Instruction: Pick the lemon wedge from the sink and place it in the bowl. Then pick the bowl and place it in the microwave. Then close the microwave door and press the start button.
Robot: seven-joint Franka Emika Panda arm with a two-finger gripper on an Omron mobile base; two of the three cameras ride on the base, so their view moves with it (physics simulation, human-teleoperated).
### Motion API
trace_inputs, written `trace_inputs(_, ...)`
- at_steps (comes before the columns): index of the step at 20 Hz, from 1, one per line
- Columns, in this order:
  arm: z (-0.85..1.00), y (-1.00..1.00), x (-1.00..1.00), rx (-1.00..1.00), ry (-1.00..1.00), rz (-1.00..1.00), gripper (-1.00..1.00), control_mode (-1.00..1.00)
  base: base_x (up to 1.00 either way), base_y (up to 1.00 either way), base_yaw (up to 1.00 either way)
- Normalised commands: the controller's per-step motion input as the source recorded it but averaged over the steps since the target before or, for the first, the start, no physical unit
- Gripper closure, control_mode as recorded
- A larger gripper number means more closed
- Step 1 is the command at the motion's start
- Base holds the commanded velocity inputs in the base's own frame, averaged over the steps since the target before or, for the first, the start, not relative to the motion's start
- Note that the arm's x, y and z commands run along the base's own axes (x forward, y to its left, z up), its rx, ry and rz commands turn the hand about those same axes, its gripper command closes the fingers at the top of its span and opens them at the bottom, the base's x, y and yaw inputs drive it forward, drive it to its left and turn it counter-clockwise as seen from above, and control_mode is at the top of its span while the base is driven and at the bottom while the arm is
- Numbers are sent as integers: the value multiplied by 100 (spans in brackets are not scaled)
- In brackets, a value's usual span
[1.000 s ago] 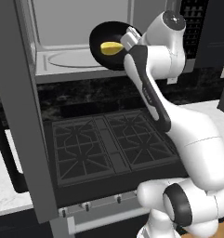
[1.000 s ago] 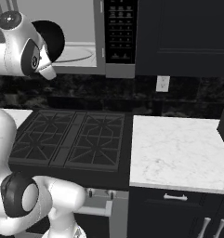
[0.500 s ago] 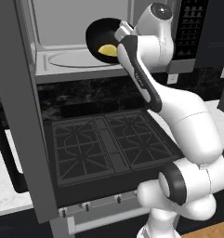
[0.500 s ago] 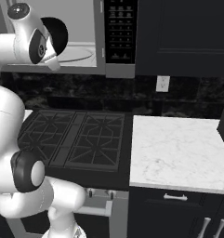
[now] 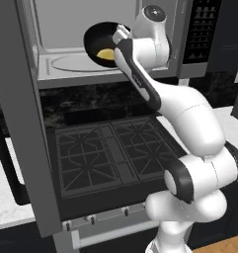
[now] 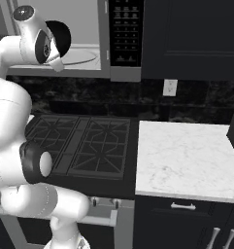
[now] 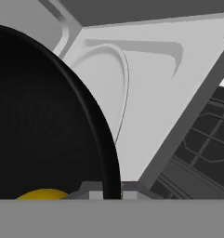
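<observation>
Dark kitchen wall: black gas cooktop below, black backsplash behind it, white marble counter at 3 o'clock of the burners, dark cabinets above and below. The microwave sits over the cooktop with its cavity open; the microwave door hangs swung out at 9 o'clock in the left base view, handle low on its outer face. Over the last second the arm has stretched up and forward: the bowl, which sat in front of the cavity mouth a second ago, is now higher and further in, over the near right part of the glass turntable and tilted toward the camera. The lemon wedge lies in the bowl's low side; in the hand view it shows as a yellow sliver at 7 o'clock. The gripper is pinching the bowl's rim at 3 o'clock; hand view confirms the black rim running between the fingertips. Judgement: lemon-in-bowl step done, bowl transport nearly done; the bowl is not yet resting on the turntable. Remaining: lower and level it, release, withdraw, shut door, press start on the button panel. Risk: the tilt could spill the wedge on set-down.
</observation>
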Motion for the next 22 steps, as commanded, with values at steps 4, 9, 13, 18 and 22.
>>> trace_inputs(4, -15, 14, 41, 0, 0, 0, 100, -100, 0, 0, 0)
trace_inputs(9, -11, 3, 42, 0, 0, 0, 100, -100, 0, 0, 0)
trace_inputs(13, -2, 0, 33, 0, 0, 0, 100, -100, 0, 0, 0)
trace_inputs(18, -7, 7, 14, 0, 0, 0, 100, -100, 0, 0, 0)
trace_inputs(22, -1, 24, 0, 0, 0, 0, -100, -100, 0, 0, 0)
